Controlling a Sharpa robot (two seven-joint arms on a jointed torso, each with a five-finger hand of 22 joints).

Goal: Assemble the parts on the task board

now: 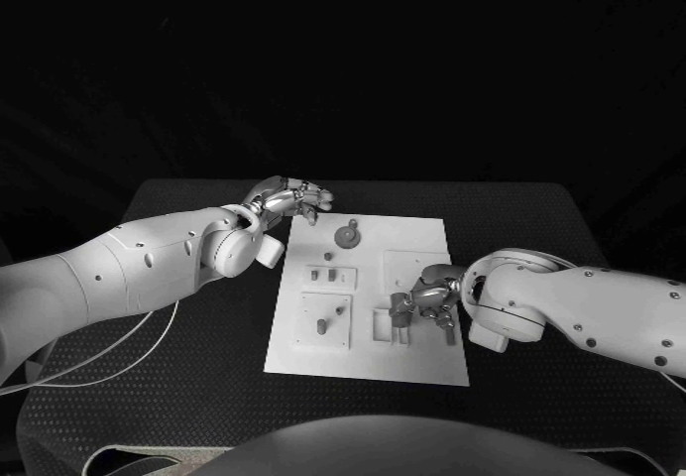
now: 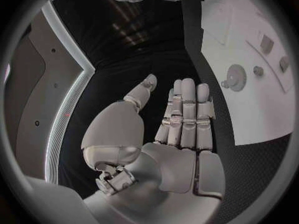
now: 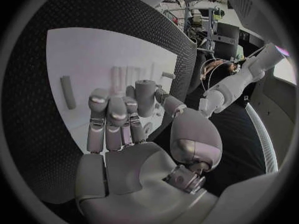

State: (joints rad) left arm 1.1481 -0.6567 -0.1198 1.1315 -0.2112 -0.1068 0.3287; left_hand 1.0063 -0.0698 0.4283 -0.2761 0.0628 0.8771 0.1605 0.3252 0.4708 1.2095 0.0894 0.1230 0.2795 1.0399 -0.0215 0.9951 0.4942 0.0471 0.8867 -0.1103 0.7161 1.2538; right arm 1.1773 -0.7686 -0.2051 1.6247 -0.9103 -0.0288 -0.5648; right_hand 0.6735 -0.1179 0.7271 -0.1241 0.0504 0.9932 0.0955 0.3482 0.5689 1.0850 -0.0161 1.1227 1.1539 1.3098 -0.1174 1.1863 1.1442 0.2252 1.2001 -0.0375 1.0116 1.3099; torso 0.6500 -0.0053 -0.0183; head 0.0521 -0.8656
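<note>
- Your left hand [image 1: 290, 199] has its fingers [image 2: 187, 107] straight and together, holding nothing; the gear-shaped part [image 1: 348, 236] stands just beyond them on the task board [image 1: 429, 367].
- Your right hand [image 1: 426, 297] curls its fingers [image 3: 112, 115] beside an upright cylindrical part [image 3: 146, 97], axis vertical; whether they grip it you cannot tell. This hand is nearer.

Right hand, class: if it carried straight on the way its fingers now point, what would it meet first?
Most likely the white task board, below the right hand's fingertips. Depth is unclear.
</note>
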